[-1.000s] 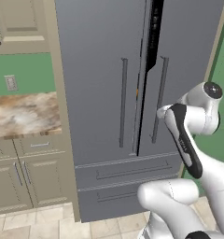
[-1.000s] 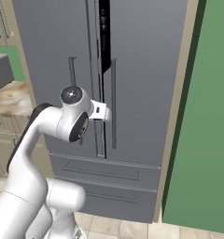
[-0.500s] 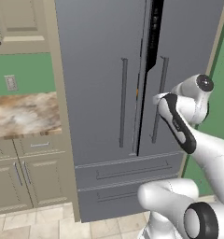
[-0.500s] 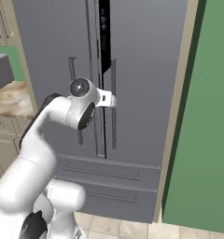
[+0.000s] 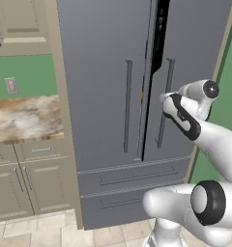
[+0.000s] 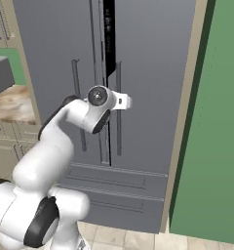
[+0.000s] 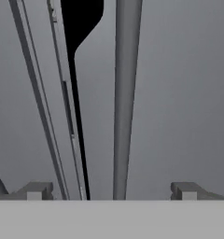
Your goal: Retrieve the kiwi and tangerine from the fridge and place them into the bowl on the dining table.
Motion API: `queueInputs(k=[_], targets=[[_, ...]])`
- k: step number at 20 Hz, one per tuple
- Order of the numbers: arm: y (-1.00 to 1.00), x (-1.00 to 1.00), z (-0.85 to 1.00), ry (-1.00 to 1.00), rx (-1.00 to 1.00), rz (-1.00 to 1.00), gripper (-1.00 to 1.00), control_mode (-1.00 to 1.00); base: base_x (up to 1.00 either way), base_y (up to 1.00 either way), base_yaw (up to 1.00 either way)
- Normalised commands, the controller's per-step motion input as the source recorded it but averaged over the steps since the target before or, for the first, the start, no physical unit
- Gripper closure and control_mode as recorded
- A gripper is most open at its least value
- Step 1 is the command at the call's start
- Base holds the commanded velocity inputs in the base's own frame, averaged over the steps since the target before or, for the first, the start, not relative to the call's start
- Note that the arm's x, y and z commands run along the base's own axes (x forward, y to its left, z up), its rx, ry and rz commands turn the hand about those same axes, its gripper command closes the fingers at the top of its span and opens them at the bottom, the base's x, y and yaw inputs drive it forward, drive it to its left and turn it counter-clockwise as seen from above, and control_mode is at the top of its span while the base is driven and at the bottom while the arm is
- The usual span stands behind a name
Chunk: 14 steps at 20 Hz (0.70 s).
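Item: fridge (image 5: 108,96), slate-grey, two tall doors over two drawers. It filled the centre of the left base view from the top edge down past the middle. I noted the right door slightly ajar: a narrow dark slit ran down the seam at centre frame, with a small spot of orange in it that I could not identify.

Item: left door handle (image 5: 127,106), a long vertical bar, left of the seam. I left it alone.

Item: right door handle (image 5: 164,102), long axis vertical, just right of the seam. In the hand view this handle (image 7: 125,98) ran as a pale grey bar from the top edge down to the bottom centre, directly ahead of the hand and falling between the two fingertips, nearer the right one. This was the relation I judged the coming move to rest on: bar upright, jaws spanning it crosswise, so a straight advance should bring the bar between the fingers.

Item: gripper (image 7: 110,191), one arm on the rig. I read the jaws as fully spread, one tip at lower left (image 7: 35,190) and one at lower right of the hand view, nothing between them but the handle beyond. It held nothing. Whether the tips touched the door I could not tell.

Item: kiwi, tangerine, bowl, dining table. I judged the fruit to be behind the doors.
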Motion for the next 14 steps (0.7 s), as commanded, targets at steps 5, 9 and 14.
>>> queueInputs(k=[5,9,14], targets=[[-0.25,0.73,0.0,0.0,0.02,0.0,-1.0,-1.0,0.0,0.0,0.0],[-0.11,0.8,0.0,0.0,0.0,0.0,-1.0,-1.0,0.0,0.0,0.0],[-0.01,0.62,-0.04,-0.11,0.0,0.0,-1.0,-1.0,0.0,0.0,0.0]])
